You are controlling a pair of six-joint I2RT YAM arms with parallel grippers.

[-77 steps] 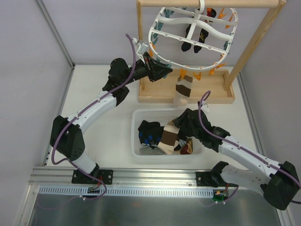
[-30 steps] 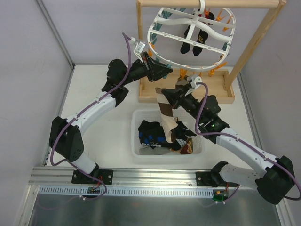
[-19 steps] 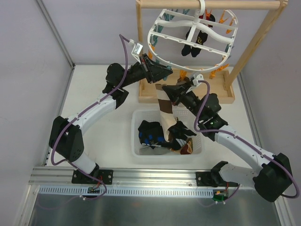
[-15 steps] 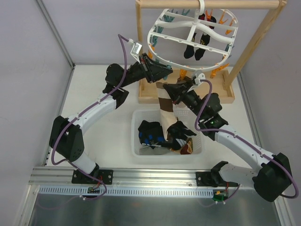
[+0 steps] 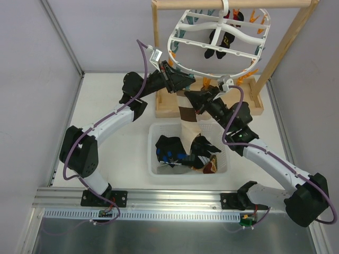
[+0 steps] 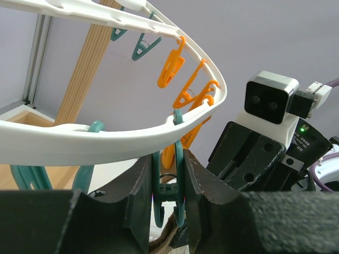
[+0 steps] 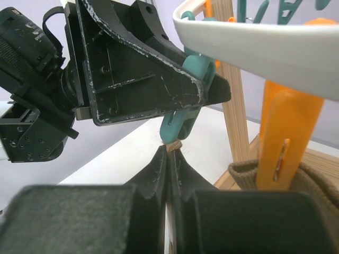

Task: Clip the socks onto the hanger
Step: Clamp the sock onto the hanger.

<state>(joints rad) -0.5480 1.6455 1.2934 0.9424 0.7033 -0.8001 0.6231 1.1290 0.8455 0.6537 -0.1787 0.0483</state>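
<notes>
White tabletop below. I see the left gripper clenched on a slim teal peg under the smooth oval plastic hanger. The right gripper pinches the soft banded sock by its edge, just below that peg.

Pale grey-lilac walls around a white table, aluminium rail along its near edge.

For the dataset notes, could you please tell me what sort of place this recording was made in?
Most likely a robotics lab test cell: two robot arms bolted to an aluminium rail, plain panel walls round a white table, and a staged laundry set-up of peg hanger and basket of socks.
</notes>
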